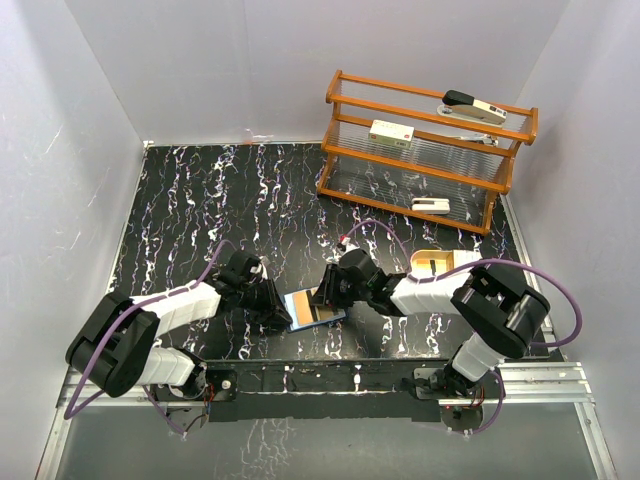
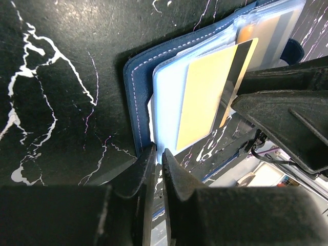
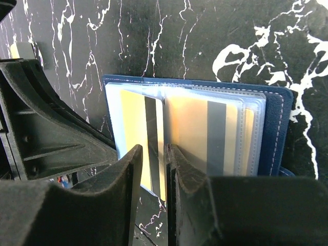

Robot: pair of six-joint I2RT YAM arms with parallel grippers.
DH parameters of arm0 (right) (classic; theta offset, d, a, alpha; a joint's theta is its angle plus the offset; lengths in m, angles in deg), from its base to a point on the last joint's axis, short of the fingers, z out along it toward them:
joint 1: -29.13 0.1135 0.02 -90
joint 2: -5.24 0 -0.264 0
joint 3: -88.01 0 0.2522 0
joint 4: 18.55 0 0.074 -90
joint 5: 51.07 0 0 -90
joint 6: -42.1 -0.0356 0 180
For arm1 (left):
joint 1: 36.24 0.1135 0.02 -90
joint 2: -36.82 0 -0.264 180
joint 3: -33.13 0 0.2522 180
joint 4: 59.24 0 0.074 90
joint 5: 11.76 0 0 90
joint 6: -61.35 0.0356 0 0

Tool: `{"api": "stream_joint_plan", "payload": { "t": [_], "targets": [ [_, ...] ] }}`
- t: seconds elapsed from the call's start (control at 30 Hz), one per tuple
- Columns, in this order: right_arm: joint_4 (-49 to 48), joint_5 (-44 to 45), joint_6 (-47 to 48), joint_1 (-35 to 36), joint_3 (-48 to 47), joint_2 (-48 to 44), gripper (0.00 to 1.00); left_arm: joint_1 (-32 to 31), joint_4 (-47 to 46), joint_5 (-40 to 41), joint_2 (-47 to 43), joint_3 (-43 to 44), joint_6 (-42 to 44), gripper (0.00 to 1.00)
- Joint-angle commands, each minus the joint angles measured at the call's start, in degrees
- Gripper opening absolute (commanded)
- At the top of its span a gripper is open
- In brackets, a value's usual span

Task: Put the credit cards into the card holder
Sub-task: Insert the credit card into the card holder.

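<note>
**Near middle crowded, far left open**

Both tools meet over the open card holder (image 1: 308,310) at the near middle of the table (image 1: 200,200). The left tool (image 1: 283,315) is at its left edge and the right tool (image 1: 327,296) over its pockets, with no passage between them. A wooden rack (image 1: 425,150) blocks the far right corner. A beige tray (image 1: 430,257) lies beside the right arm (image 1: 430,292). The far left and far centre are open. White walls (image 1: 250,60) close three sides.

no legible txt, labels or nos

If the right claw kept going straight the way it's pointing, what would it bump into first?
The right claw would probably meet the left yellow card in the open card holder almost at once; depth is unclear.
</note>
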Motion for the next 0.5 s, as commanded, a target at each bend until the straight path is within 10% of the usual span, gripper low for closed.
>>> {"api": "stream_joint_plan", "payload": {
  "t": [0.0,0.47],
  "targets": [
    [3.3,1.08,2.56,0.6,-2.37,0.36,0.23,-0.04,2.61,1.18,-0.2,1.78,1.56,0.11],
    [3.07,-4.25,5.13,0.95,-6.39,5.42,0.11,-0.05,4.18,1.91,1.13,4.87,2.7,0.11]
  ]
}}
